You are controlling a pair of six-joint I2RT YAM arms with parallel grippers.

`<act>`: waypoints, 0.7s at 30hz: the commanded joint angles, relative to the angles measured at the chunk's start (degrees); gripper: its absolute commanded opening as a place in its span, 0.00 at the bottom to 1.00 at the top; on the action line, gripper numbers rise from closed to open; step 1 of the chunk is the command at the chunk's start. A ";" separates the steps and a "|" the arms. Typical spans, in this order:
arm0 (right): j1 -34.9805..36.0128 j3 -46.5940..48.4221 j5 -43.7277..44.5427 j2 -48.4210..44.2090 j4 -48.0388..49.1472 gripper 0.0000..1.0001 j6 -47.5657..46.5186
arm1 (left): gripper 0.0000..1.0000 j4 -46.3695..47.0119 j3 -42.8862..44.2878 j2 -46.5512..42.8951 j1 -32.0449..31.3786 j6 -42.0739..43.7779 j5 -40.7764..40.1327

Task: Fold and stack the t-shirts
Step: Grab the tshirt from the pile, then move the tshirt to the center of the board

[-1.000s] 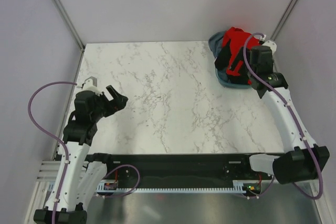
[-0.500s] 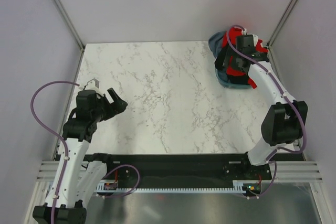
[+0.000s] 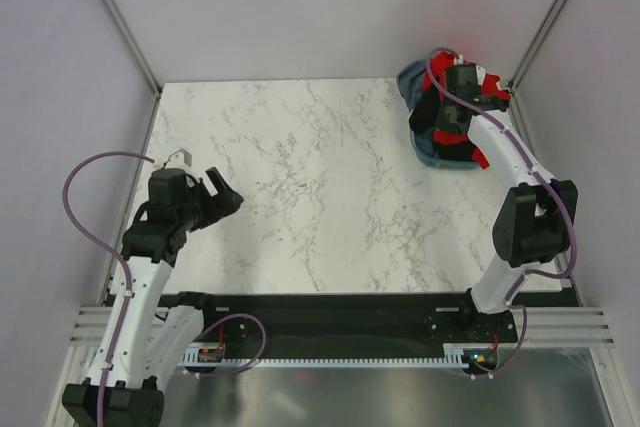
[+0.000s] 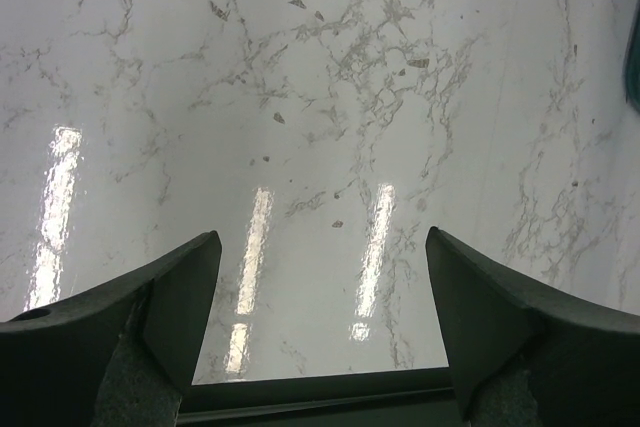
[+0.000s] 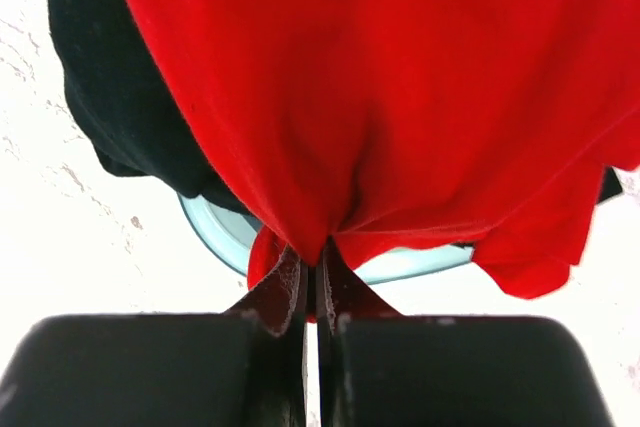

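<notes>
A heap of t-shirts lies at the table's back right corner: a bright red t-shirt [image 3: 463,150] on top, a black one [image 3: 427,112] beside it and a grey-blue one [image 3: 411,80] underneath. My right gripper [image 3: 462,87] is down on the heap. In the right wrist view it [image 5: 315,265] is shut on a pinched fold of the red t-shirt [image 5: 400,77], with the black shirt [image 5: 110,97] at the upper left and the grey-blue edge [image 5: 215,232] under it. My left gripper [image 3: 222,190] hangs open over bare marble at the left, holding nothing [image 4: 318,272].
The white marble tabletop [image 3: 320,187] lies between grey walls. Metal frame posts [image 3: 545,17] rise at the back corners, close to the heap. A black rail [image 3: 330,312] with cables runs along the near edge.
My right arm has swung back over the heap, come down on it and shut on the red t-shirt. The left arm has barely moved.
</notes>
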 commanded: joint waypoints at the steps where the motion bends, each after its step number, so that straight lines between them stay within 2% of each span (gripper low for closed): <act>1: 0.20 4.19 2.19 -4.31 -3.32 0.00 -0.26 | 0.90 -0.67 1.13 0.13 0.06 1.85 -0.68; 5: 2.39 11.73 5.34 -6.77 -7.36 0.00 -2.10 | 0.88 -0.58 1.13 0.21 0.06 1.77 -0.77; 7: 4.68 21.30 6.32 -6.34 -9.46 0.00 -4.11 | 0.88 -0.58 1.13 0.21 0.06 1.85 -0.77; 8: 5.38 29.25 6.49 -5.81 -10.17 0.00 -4.82 | 0.88 -0.58 1.04 0.21 0.06 1.85 -0.77; 10: 8.02 37.38 7.45 -3.80 -10.62 0.00 -6.49 | 0.87 -0.58 1.04 0.04 0.06 1.77 -0.86; 11: 9.33 45.51 8.07 -2.05 -10.36 0.00 -7.80 | 0.87 -0.58 1.04 -0.05 0.06 1.77 -1.03; 14: 10.57 57.06 3.88 -0.36 -5.37 0.00 -10.80 | 0.86 -0.58 1.04 -0.31 0.06 1.59 -1.47; 15: 11.53 57.45 1.60 -1.67 -2.39 0.00 -12.63 | 0.86 -0.58 1.04 -0.49 0.06 1.59 -1.39; 16: 12.15 56.32 -1.73 -3.33 5.56 0.01 -13.17 | 0.86 -0.67 0.96 -0.58 0.06 1.59 -1.56; 17: 12.68 50.92 -9.08 -5.52 10.60 0.01 -13.27 | 0.86 -0.59 0.95 -0.66 0.06 1.50 -1.65; 19: 13.47 44.91 -17.38 -12.38 24.88 0.02 -9.77 | 0.85 -0.76 0.87 -0.66 0.06 1.59 -1.74; 20: 13.47 41.76 -24.72 -13.88 28.28 0.02 -7.66 | 0.85 -0.67 0.87 -0.75 0.06 1.50 -1.82; 21: 13.47 41.55 -27.14 -15.11 30.23 0.02 -3.64 | 0.85 -0.67 0.95 -0.75 0.06 1.50 -1.91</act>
